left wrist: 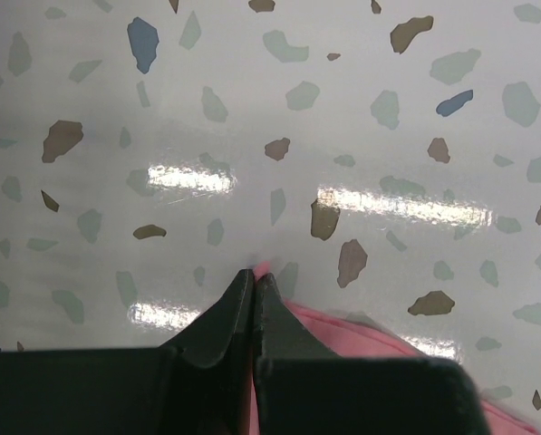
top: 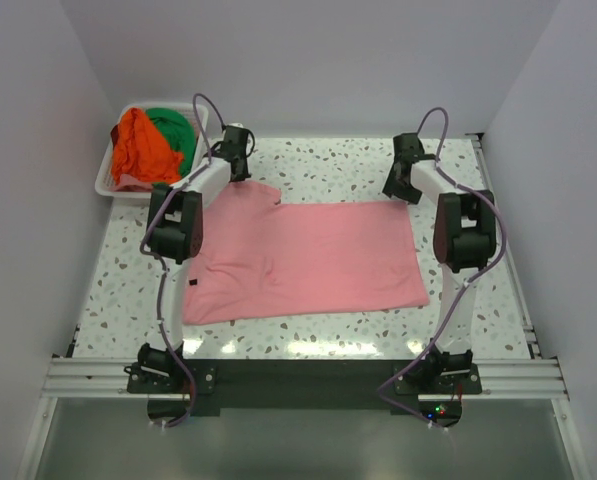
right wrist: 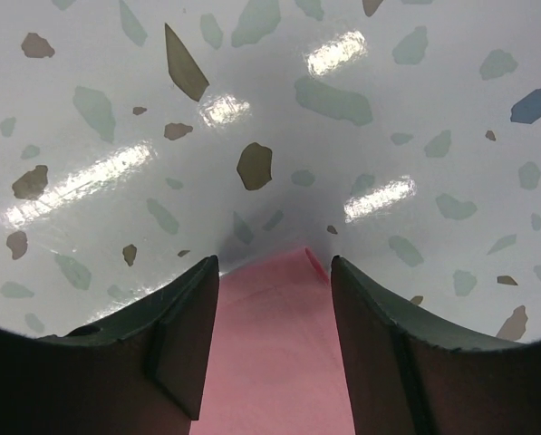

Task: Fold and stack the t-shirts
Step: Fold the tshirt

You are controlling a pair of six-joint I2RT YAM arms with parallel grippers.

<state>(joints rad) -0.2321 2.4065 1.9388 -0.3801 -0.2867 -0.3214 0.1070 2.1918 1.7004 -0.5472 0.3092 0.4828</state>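
The pink t-shirt (top: 308, 260) lies spread flat in the middle of the table. My left gripper (top: 240, 168) is at its far left corner and is shut on the pink edge (left wrist: 361, 340); a sliver of pink shows at the tip of the left gripper (left wrist: 254, 272). My right gripper (top: 398, 190) is at the far right corner, open, with the shirt's corner (right wrist: 270, 344) lying between its fingers (right wrist: 188, 317). The orange t-shirt (top: 138, 150) and the green t-shirt (top: 173, 130) lie crumpled in the basket.
A white slotted basket (top: 105, 183) stands at the far left corner of the speckled table (top: 328, 160). White walls close in the left, back and right sides.
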